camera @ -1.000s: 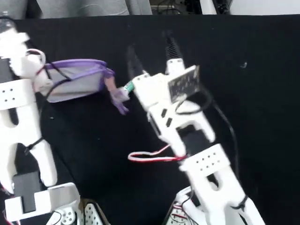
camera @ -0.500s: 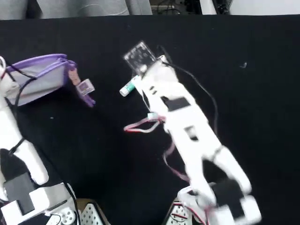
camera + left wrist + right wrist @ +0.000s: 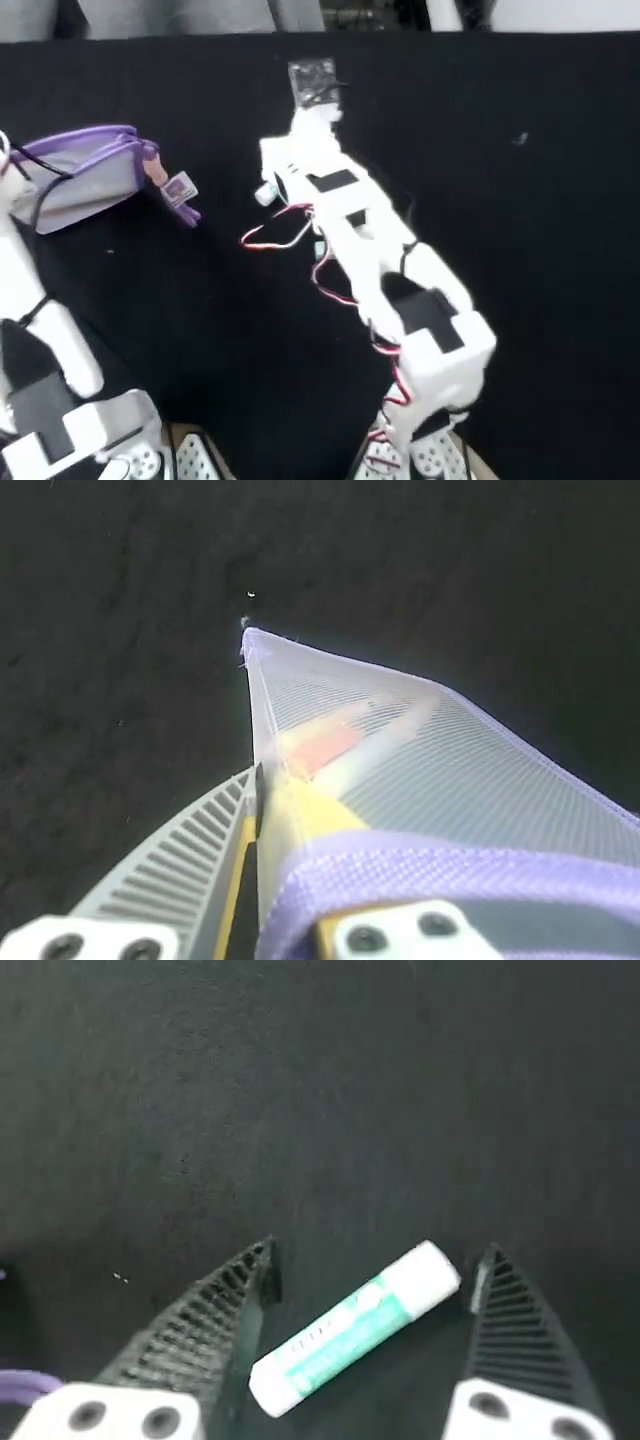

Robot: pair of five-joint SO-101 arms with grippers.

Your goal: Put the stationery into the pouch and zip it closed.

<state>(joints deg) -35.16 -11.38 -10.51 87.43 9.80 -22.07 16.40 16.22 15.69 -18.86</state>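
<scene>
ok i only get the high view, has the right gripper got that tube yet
observer: no. In the right wrist view the right gripper is open, and the tube lies between its fingers, not clamped.
operator: and is anything in already
observer: yes. The left wrist view shows an orange item through the mesh of the pouch.

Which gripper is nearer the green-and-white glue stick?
Right. The right gripper straddles the glue stick, fingers open; the left gripper is well off to one side, shut on the mesh pouch.
</scene>
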